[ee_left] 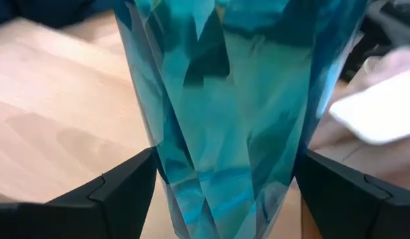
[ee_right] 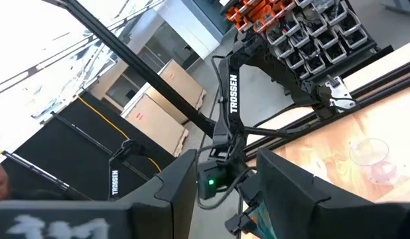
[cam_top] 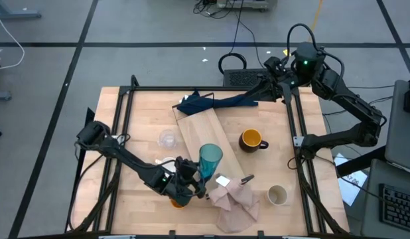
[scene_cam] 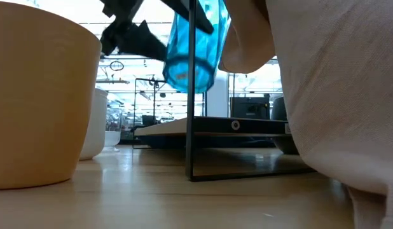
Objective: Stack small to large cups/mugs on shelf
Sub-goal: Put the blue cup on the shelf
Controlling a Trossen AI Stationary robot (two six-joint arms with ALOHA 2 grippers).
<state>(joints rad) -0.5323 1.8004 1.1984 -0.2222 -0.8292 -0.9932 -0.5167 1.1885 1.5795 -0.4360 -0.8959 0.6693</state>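
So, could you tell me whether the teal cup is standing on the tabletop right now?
No, the low view shows the teal cup lifted clear of the table, and the left gripper has its jaws on either side of it.

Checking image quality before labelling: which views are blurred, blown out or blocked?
Low view: windows behind blown out, beige cup and cloth loom close and blurred. Left wrist view: teal cup fills the frame between the left claw's fingers. High view: even light, sharp.

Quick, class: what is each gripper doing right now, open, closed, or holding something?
Left gripper: closed on the teal cup, lifted off the table.
Right gripper: open, holding nothing, parked at the table's far edge.
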